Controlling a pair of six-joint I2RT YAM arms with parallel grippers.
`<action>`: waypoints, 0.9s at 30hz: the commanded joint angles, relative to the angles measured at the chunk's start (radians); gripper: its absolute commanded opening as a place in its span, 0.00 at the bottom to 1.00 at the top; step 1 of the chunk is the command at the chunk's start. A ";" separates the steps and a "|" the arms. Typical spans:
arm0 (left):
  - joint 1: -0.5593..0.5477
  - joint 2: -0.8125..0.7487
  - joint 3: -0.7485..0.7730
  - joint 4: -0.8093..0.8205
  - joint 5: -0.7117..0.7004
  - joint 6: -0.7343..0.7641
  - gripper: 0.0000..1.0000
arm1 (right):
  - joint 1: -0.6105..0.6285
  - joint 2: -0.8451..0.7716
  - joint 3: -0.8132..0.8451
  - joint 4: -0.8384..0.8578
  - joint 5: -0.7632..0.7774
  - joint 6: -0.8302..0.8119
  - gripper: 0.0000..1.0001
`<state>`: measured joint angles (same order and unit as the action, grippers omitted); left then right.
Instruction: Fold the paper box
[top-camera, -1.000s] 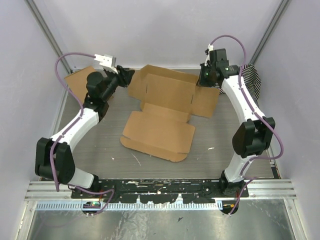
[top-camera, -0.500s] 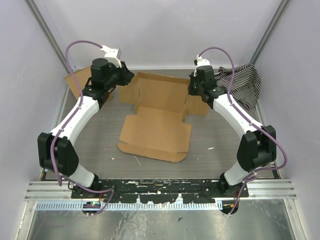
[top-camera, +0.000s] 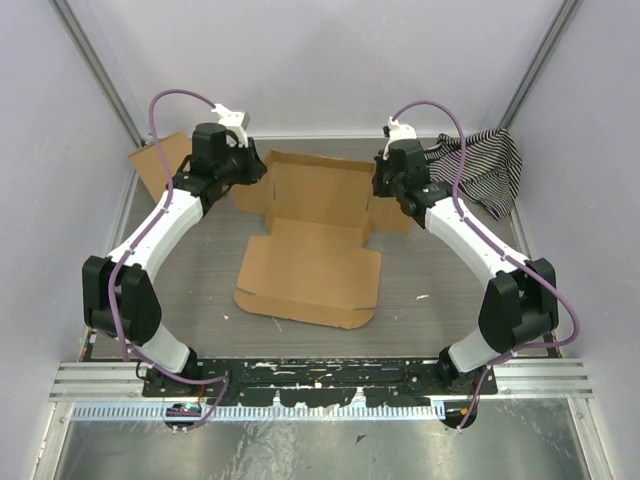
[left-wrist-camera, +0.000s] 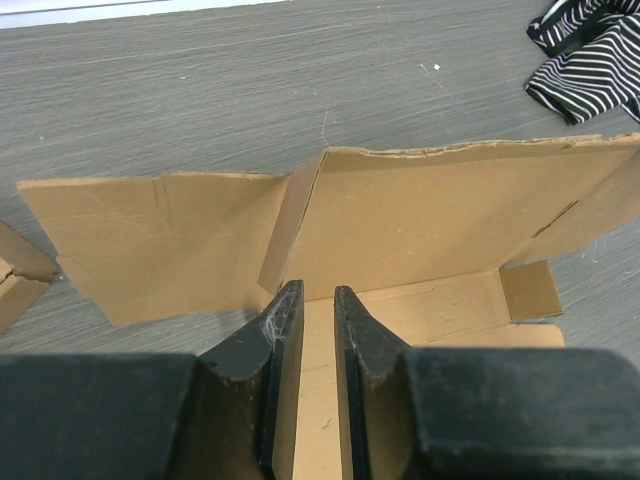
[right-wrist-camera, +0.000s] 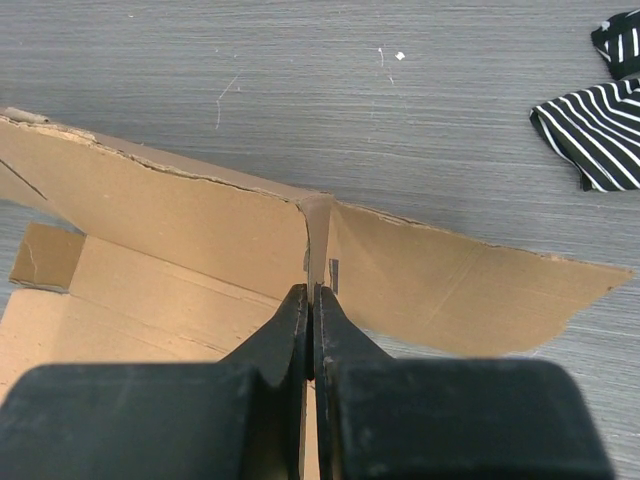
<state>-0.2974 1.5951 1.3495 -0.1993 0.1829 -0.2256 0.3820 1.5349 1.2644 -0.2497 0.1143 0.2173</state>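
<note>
The box (top-camera: 315, 235) lies mid-table; left fingers (left-wrist-camera: 310, 320) sit slightly apart near its left wall, right fingers (right-wrist-camera: 309, 320) pinch its right wall; uneven pulling could tear a crease

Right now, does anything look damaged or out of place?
The striped cloth lies crumpled in the far right corner, unrelated to folding. The box's back wall edge looks slightly ragged. Nothing else stands out.

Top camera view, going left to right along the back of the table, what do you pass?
Small cardboard piece → left gripper → paper box → right gripper → striped cloth.
</note>
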 joint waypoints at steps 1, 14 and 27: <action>-0.003 -0.017 0.066 -0.023 -0.023 0.032 0.26 | 0.017 -0.065 -0.017 0.064 0.014 -0.020 0.03; -0.002 0.022 0.165 -0.126 -0.036 0.079 0.31 | 0.035 -0.088 -0.068 0.090 0.018 -0.029 0.04; -0.002 0.109 0.236 -0.196 -0.068 0.132 0.35 | 0.043 -0.096 -0.067 0.092 0.007 -0.029 0.04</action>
<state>-0.2974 1.6760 1.5238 -0.3668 0.1272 -0.1226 0.4145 1.4963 1.1938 -0.2008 0.1223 0.1928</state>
